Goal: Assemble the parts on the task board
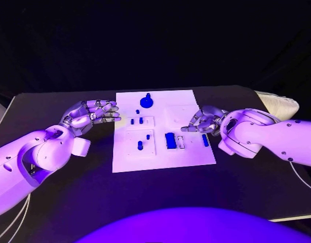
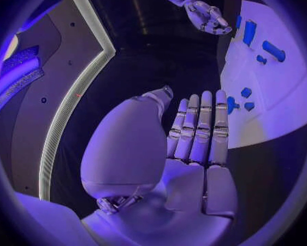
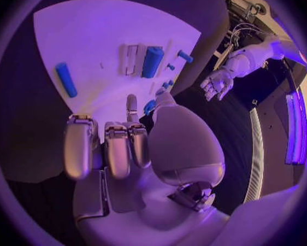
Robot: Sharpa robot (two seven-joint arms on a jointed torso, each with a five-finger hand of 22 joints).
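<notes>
My left hand [image 1: 91,114] sits left of centre in the head view, over the black table [image 1: 53,182] just beside the left edge of the task board [image 1: 163,157]. It holds nothing; in the left wrist view its fingers [image 2: 202,127] lie straight and side by side, pointing toward the board's near edge [image 2: 263,131].

My right hand [image 1: 201,121] is right of centre in the head view, over the right part of the board. Its fingers are curled inward, and I cannot tell whether anything is pinched between them. In the right wrist view the fingers [image 3: 117,147] bend down above the board's edge.

The board is the white plate in the middle of the frame. A round-bodied blue part [image 1: 147,101] stands near its top edge. Below it, small blue parts [image 1: 135,120] sit in a raised square left of the board's centre, and another small blue piece [image 1: 140,145] lies in the square beneath. A larger blue block [image 1: 170,140] lies lower centre, with a slim blue bar [image 1: 205,139] to its right, close under my right hand.
</notes>
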